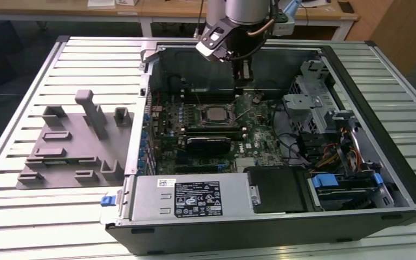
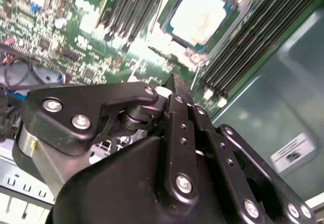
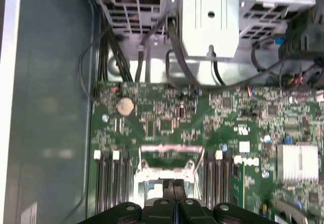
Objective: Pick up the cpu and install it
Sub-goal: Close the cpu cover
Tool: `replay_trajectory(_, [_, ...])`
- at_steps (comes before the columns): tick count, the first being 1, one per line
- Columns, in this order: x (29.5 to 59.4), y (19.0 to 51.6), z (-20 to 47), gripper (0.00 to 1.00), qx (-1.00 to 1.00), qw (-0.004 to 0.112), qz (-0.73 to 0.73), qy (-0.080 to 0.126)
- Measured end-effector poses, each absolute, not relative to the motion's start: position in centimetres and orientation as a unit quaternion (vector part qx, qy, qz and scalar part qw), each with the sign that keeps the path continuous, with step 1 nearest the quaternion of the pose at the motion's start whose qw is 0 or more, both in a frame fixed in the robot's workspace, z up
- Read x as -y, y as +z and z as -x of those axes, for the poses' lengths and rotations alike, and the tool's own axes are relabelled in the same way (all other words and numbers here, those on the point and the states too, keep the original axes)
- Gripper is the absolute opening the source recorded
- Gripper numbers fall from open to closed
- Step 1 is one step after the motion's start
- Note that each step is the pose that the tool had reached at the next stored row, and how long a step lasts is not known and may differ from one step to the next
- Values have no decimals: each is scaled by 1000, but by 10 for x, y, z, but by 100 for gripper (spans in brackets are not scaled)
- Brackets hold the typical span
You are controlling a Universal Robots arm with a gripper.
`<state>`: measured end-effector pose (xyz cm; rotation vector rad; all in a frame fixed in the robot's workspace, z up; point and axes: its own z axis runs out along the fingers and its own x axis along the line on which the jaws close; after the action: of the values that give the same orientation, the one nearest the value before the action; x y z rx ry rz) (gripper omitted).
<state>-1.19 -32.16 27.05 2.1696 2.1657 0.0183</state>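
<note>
Above motherboard (image 1: 260,132), my gripper (image 1: 242,82) clenched, empty; cpu (image 1: 214,114) lies flat below, toward exterior view's left, apart.

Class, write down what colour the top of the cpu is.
Silver-white and shiny; the cpu shows best in the second wrist view.

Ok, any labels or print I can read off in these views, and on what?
None readable.
Black label on the power supply: print too small.
White sticker beside it: too small.
Sticker on the case wall, second wrist view: blurred.
Motherboard markings: too small.
</note>
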Motion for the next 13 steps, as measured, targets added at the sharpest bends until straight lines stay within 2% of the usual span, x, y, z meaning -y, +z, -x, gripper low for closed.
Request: replay_trajectory(13, [322,270,-19,11,-706,38,-707,6])
